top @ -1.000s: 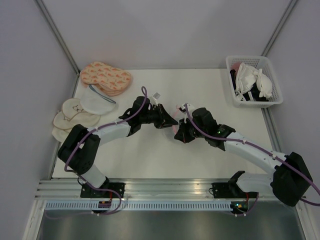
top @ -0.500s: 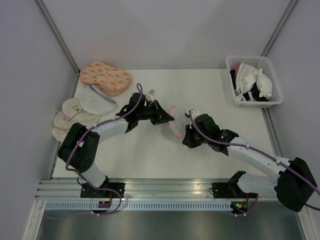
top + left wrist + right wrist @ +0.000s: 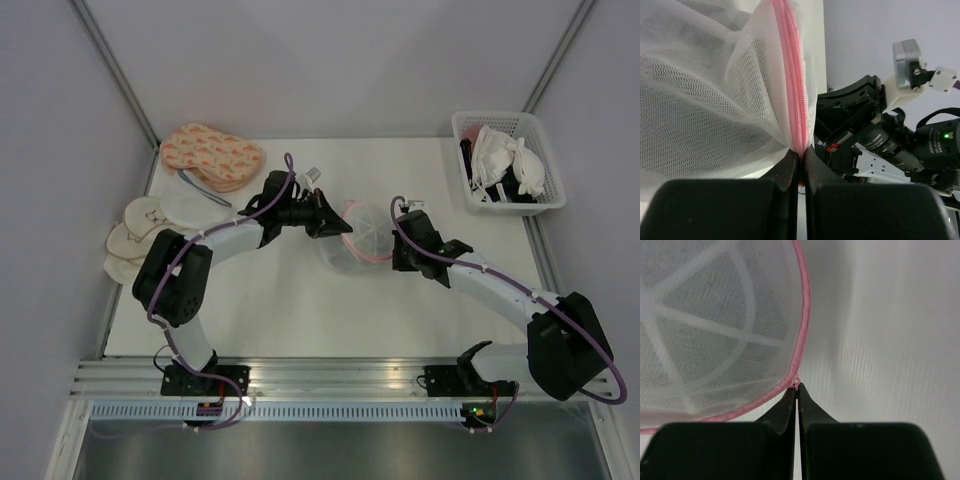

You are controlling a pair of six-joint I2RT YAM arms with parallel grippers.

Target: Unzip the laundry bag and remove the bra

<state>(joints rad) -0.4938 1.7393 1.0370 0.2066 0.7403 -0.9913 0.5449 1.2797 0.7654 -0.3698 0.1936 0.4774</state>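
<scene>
While both arms meet at the laundry bag [image 3: 356,236], that bag sits tilted on the table [image 3: 300,305], a white mesh dome with a pink zip [image 3: 790,75] round its rim and pale ribs fanning across its mesh. On the bag's left side, the left gripper [image 3: 334,226] has its fingers pressed together on the rim; its wrist view shows the two black fingers [image 3: 788,170] pinching the pink zip line where the mesh gathers into folds. On the bag's right side, the right gripper [image 3: 397,240] is likewise closed, its fingertips [image 3: 790,402] clamped on a small pale tab right at the pink rim, though whether this is the zip pull is too small to tell. Between the two grips the bag's rim is stretched, the dome facing up and towards the right arm. Well beyond the bag to the right and further back stands a white basket [image 3: 548,203], where dark fabric shows partly buried under white items. Left of the bag lie peach patterned pads [image 3: 210,155], a white mesh piece [image 3: 195,203] and cream round pads [image 3: 140,236].
</scene>
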